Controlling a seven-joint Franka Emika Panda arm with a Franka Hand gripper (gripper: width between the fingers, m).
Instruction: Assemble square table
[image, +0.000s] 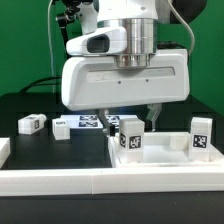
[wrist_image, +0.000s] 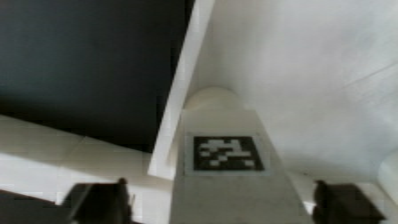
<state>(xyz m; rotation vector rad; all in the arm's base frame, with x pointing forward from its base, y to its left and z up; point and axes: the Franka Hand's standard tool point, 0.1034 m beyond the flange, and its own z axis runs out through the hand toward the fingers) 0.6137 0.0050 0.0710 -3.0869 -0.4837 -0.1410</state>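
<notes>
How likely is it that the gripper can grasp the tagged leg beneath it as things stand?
Probably yes: in the wrist view the leg sits between the open gripper's fingers, with a gap on each side and nothing in between.

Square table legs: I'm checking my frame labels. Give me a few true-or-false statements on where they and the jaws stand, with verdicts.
1. In the wrist view a tagged leg sits between the jaws. True.
2. The jaws are clamped on that leg. False: a gap shows on each side.
3. Two loose legs lie on the dark table at the exterior view's left. True.
4. The marker board rests on the slab. False: it lies on the dark table, behind the slab.
</notes>
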